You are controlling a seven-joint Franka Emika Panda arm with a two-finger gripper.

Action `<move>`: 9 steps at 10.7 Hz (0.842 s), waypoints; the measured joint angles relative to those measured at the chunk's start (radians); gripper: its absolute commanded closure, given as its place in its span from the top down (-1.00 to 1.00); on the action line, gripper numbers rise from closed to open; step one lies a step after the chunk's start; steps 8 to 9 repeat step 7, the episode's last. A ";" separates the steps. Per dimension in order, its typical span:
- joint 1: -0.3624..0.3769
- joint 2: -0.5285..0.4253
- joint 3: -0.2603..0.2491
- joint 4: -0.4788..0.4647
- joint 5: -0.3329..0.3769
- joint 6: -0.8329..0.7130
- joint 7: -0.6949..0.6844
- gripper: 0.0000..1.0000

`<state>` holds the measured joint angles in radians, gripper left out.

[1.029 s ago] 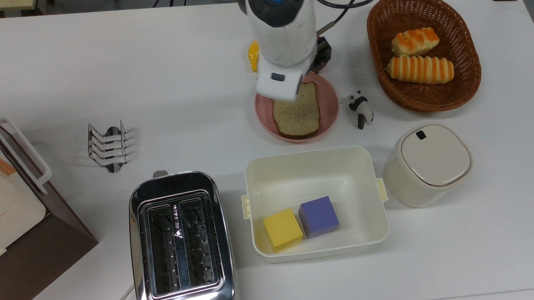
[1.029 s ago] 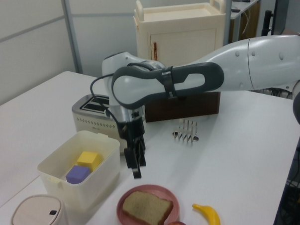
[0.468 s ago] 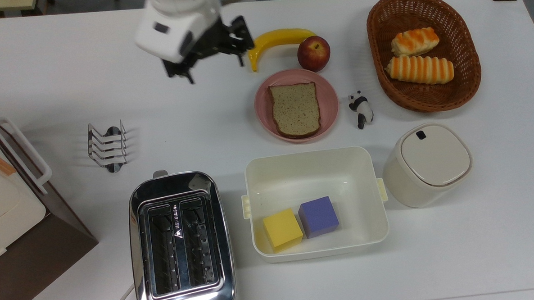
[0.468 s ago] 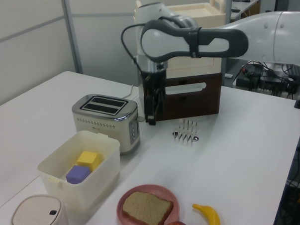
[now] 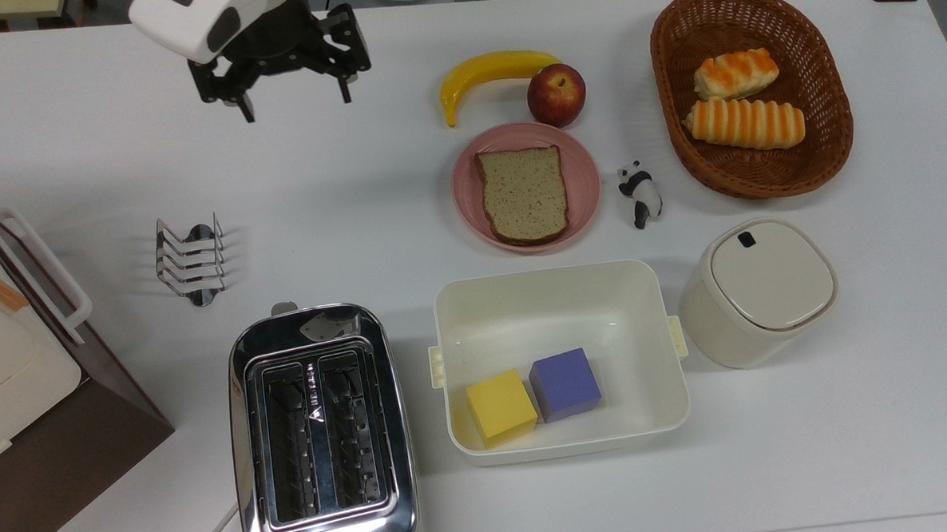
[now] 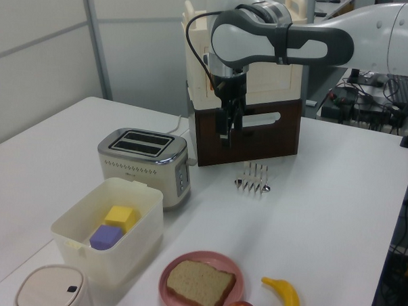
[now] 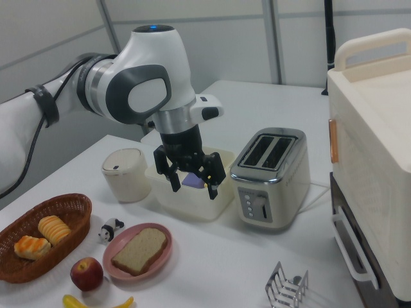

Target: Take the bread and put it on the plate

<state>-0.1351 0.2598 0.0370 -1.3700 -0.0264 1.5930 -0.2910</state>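
Brown speckled bread [image 5: 524, 193] — dark-crusted, flat on pink plate [image 5: 586, 183]

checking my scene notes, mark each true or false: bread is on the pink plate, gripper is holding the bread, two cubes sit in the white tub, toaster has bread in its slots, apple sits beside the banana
1. The bread lies on the pink plate: true.
2. The gripper holds the bread: false; it is open and empty, away from the plate toward the top view's left.
3. Two cubes sit in the white tub: true, a yellow cube and a purple cube.
4. The toaster has bread in its slots: false; both slots are empty.
5. The apple sits beside the banana: true.
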 measured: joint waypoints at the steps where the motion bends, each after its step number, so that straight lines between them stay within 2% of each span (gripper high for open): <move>1: 0.000 0.000 0.000 -0.001 -0.010 0.000 0.030 1.00; 6: -0.003 -0.004 0.000 0.007 -0.016 0.000 0.120 1.00; 9: -0.005 -0.008 -0.006 0.008 -0.017 0.000 0.122 1.00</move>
